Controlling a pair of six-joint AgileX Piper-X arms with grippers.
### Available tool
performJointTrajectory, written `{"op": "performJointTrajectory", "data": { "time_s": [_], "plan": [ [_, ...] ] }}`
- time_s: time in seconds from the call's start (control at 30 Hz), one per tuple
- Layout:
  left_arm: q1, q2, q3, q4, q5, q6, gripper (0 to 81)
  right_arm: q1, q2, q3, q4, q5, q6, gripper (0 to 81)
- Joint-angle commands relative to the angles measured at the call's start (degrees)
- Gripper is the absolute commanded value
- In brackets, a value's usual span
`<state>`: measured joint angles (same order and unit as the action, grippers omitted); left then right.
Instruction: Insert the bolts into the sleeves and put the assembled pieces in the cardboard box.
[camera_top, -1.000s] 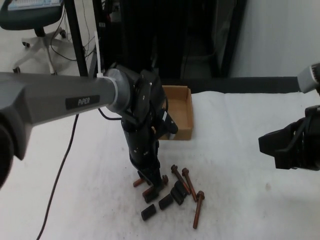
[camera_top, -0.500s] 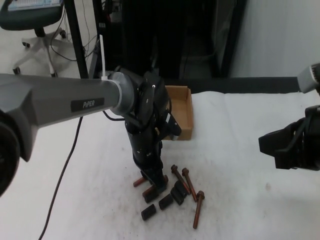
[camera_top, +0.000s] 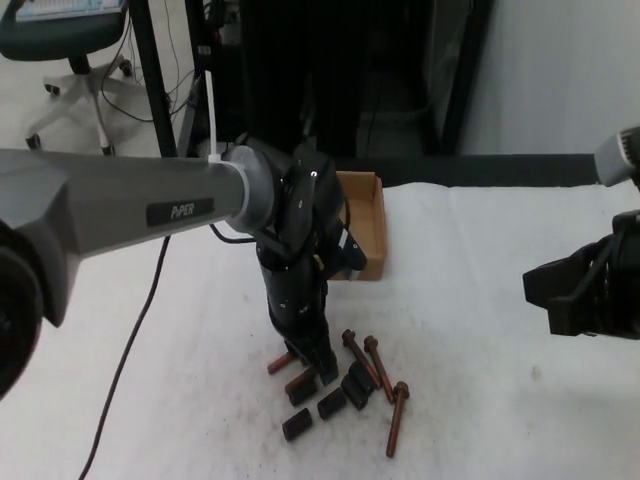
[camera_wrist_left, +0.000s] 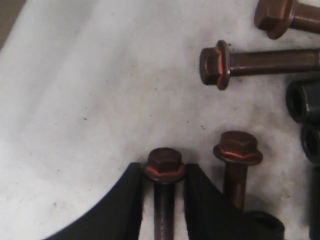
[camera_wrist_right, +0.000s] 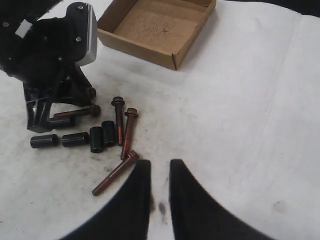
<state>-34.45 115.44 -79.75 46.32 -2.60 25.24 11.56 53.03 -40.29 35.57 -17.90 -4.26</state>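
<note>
Coppery bolt (camera_wrist_left: 164, 200) lies on the tabletop (camera_wrist_left: 90, 100) between the left gripper's (camera_wrist_left: 164, 170) narrowly parted fingers (camera_wrist_left: 125, 210), ready for pinching; right gripper (camera_wrist_right: 159, 165) hangs narrow, empty

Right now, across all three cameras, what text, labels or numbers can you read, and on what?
Label plate on the left arm: the maker's mark, nothing else.
Pale sheet at the far left: too small to read.
Bolts, sleeves, cardboard box: no print visible.
</note>
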Motion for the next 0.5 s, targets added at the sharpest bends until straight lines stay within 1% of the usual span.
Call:
{"op": "performJointTrajectory", "data": {
  "time_s": [0.0,0.1,0.23,0.3,0.47],
  "plan": [
    [0.28,-2.67,-0.47,-1.26,-4.26,-2.00,0.4,-0.13,-0.30,-0.64,0.21,-2.72,-0.45,14.0],
    [0.32,-7.30,-0.82,-2.64,-9.13,-4.66,0.4,-0.13,-0.30,-0.64,0.21,-4.00,-0.45,14.0],
    [1.51,-14.80,-0.78,-4.95,-9.87,-12.86,0.4,-0.13,-0.30,-0.64,0.10,-7.39,1.42,14.0],
    [2.55,-18.11,-0.78,-5.93,-8.38,-18.27,0.4,-0.13,-0.30,-0.64,0.10,-8.44,2.16,14.0],
    [6.86,-26.29,3.09,-9.30,-0.90,-28.91,0.4,-0.13,-0.30,-0.64,0.10,-9.07,2.15,14.0]
  ]
}}
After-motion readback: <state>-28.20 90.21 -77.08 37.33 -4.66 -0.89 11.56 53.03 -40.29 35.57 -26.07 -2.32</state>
